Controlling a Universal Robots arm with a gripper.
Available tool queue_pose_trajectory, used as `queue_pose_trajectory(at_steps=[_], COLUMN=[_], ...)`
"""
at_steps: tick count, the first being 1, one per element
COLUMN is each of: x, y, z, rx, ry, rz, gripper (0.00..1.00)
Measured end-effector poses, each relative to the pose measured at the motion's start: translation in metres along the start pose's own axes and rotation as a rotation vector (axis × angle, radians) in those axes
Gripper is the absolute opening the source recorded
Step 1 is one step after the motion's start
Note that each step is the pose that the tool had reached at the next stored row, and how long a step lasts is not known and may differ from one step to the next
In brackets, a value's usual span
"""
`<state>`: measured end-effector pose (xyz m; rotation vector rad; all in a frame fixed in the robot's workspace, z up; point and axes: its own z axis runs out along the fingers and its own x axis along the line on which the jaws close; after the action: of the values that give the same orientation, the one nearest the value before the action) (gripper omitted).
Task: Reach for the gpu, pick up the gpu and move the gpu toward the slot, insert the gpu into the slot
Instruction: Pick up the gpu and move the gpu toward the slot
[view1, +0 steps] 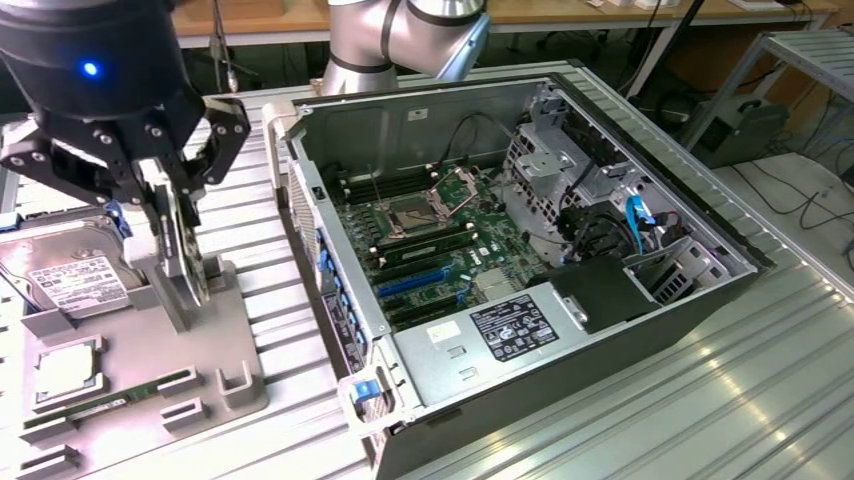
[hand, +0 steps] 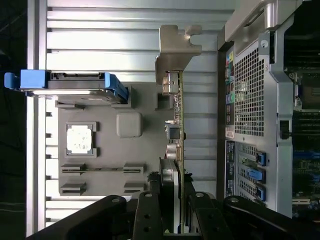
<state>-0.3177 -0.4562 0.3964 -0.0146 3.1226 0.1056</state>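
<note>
Gripper (hand: 176, 181) jaws part-closed, clamped on both faces of gpu (hand: 176, 131). Card on edge, bracket end far from grip. Card outside computer case (view1: 561, 390), beside its perforated rear wall, long axis along that wall, low over grey tray (view1: 134, 385); whether clear of tray stand, can't tell. Slot (view1: 404, 284) inside case, blue, apparently crosswise to that wall. Ribbed metal table (view1: 667, 410) under case; workbench (view1: 561, 15) beyond.
</note>
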Motion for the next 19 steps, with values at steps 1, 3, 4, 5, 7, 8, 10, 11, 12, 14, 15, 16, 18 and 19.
queue_pose_trajectory(at_steps=[1,3,4,5,7,8,10,11,12,14,15,16,18,19], x=[0.0,0.0,0.0,-0.001,-0.001,-0.001,-0.001,-0.001,-0.001,-0.001,-0.004,-0.008,-0.018,-0.022], y=[0.0003,0.0012,0.0015,0.0019,0.0027,0.0036,0.0041,0.0041,0.0041,0.0042,0.0042,0.0041,0.004,0.004], z=[-0.0047,-0.0182,-0.0234,-0.0274,-0.0366,-0.0428,-0.0477,-0.0477,-0.0478,-0.0479,-0.048,-0.0478,-0.0475,-0.0474], rx=[0.0001,0.0024,0.0047,0.0072,0.0186,0.0293,0.0413,0.0414,0.0414,0.0416,0.0418,0.0416,0.0416,0.0416], ry=[-0.0001,0.0,0.0,0.0,0.0001,0.0003,0.0002,0.0002,0.0002,0.0004,0.0006,0.0004,0.0003,0.0003], rz=[0.0,0.0,0.0,0.0,0.0,0.0,-0.001,-0.001,-0.001,0.0,0.0,0.0,0.0,0.0], gripper=[0.27,0.27,0.27,0.27,0.27,0.27,0.27,0.27,0.27,0.27,0.27,0.27,0.27,0.27])
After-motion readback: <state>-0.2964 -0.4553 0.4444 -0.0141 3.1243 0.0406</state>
